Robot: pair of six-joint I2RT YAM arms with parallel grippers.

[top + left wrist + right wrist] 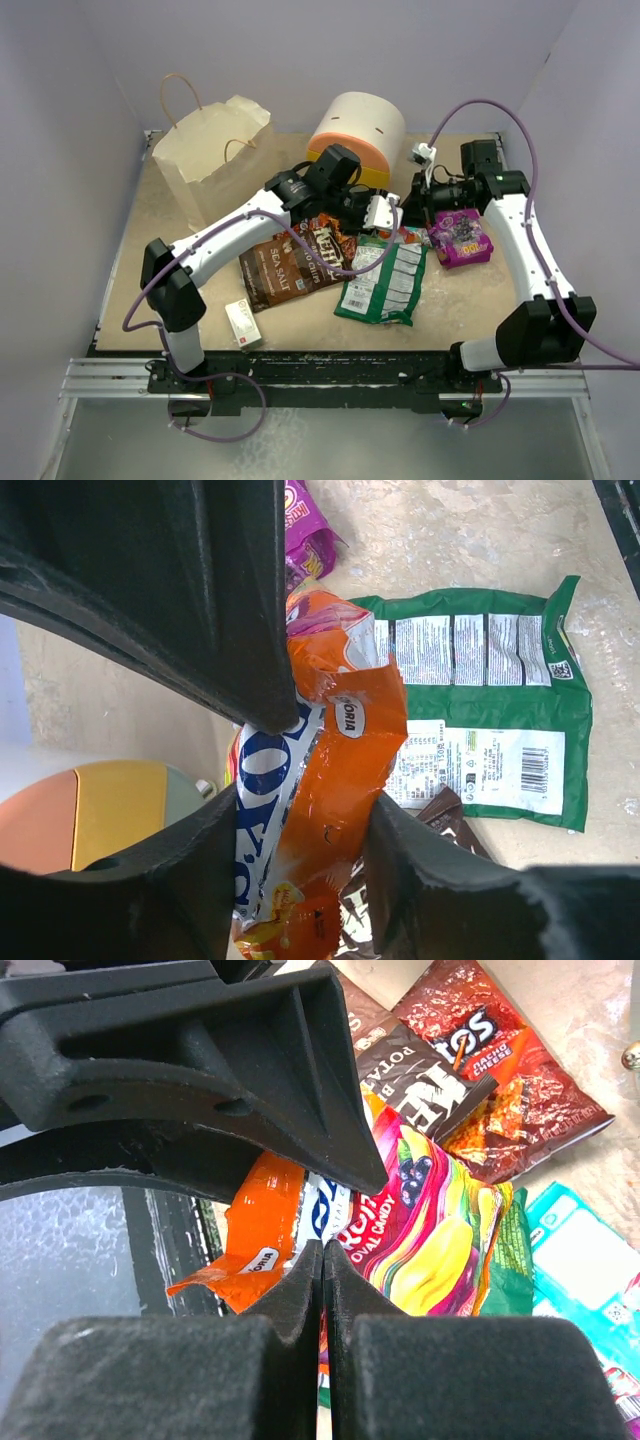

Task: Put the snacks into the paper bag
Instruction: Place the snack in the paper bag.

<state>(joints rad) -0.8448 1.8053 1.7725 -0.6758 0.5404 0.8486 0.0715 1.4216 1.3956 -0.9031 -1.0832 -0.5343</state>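
Orange "ORIA" packet (340, 810) clamped in left gripper (300, 770), right gripper (322, 1290) pinched closed, "SEA SALT" brown bag (275, 270)

The speckled beige counter (135, 250) is lit evenly and brightly from above, with only soft shadows thrown. Glare is caught on the crinkly orange foil packet (340, 800), while the black right claw (322, 1265) is rendered dark and blurred at close range.
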